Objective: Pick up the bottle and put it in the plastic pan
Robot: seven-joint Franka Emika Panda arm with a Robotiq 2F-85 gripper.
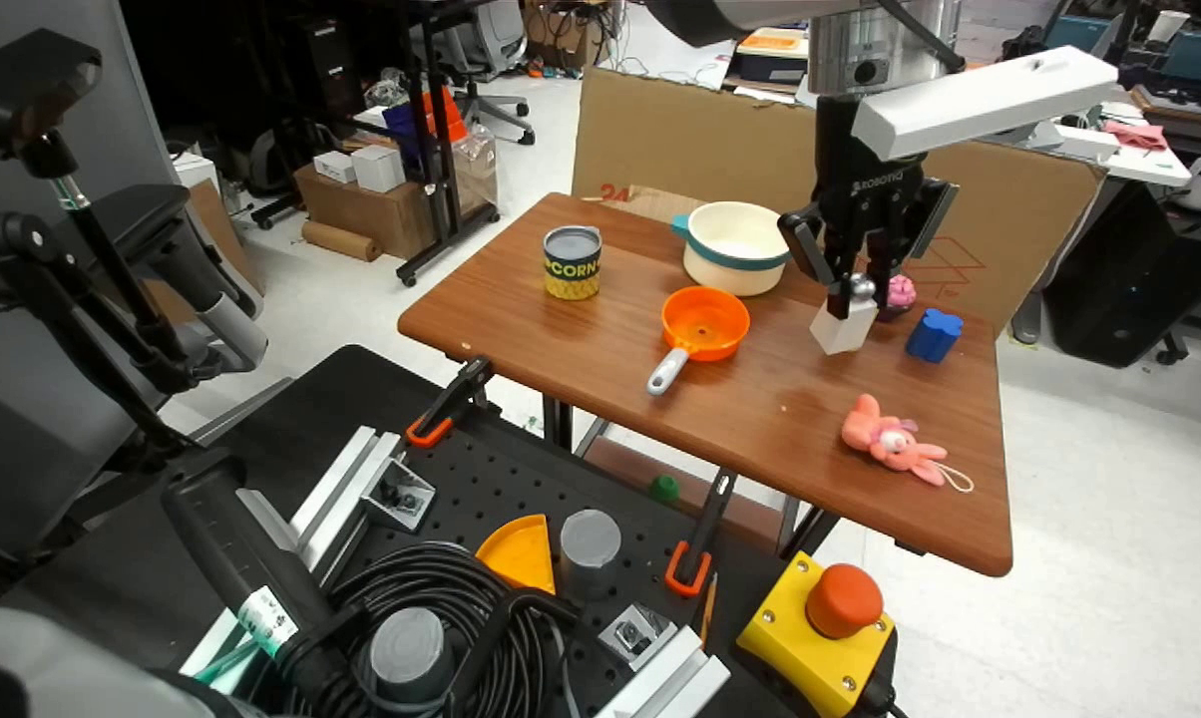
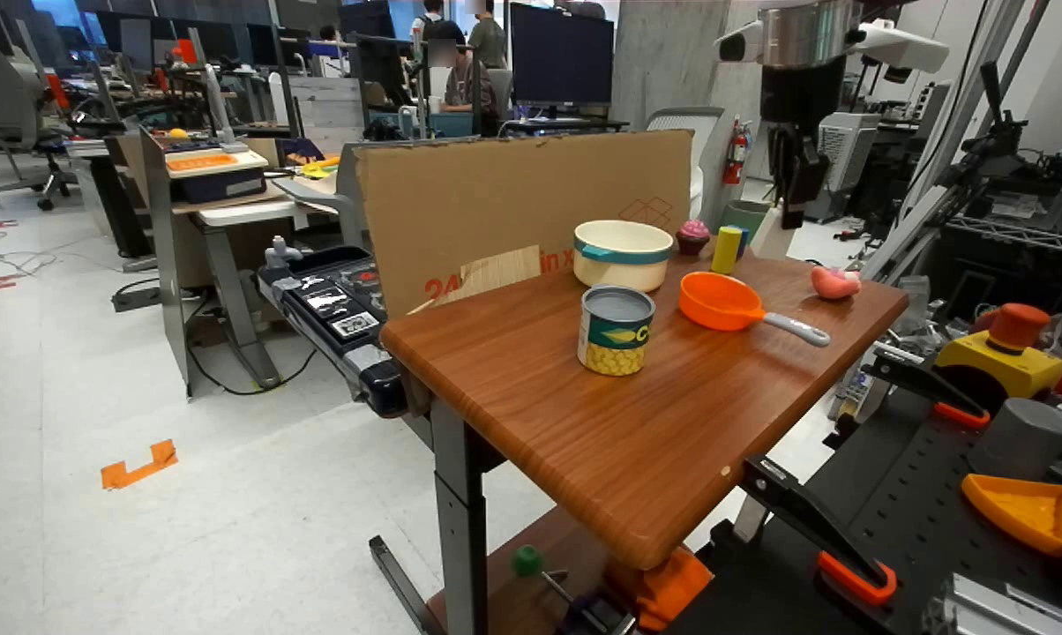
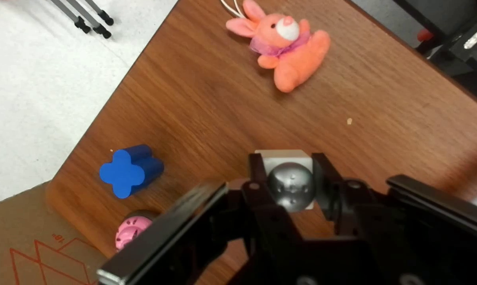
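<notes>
Pincer grasps the bottle by its silver top (white body just below).

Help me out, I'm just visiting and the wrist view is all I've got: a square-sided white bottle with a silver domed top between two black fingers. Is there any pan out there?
Observer: Yes, a small round orange plastic pan sits on the brown wood-grain table.
Visitor: Lovely! What's its handle like?
Observer: Its straight handle is light grey.
Visitor: And does anything stand past it?
Observer: In both exterior views, a round grey-topped corn can stands on the far side of the pan from the bottle.
</notes>
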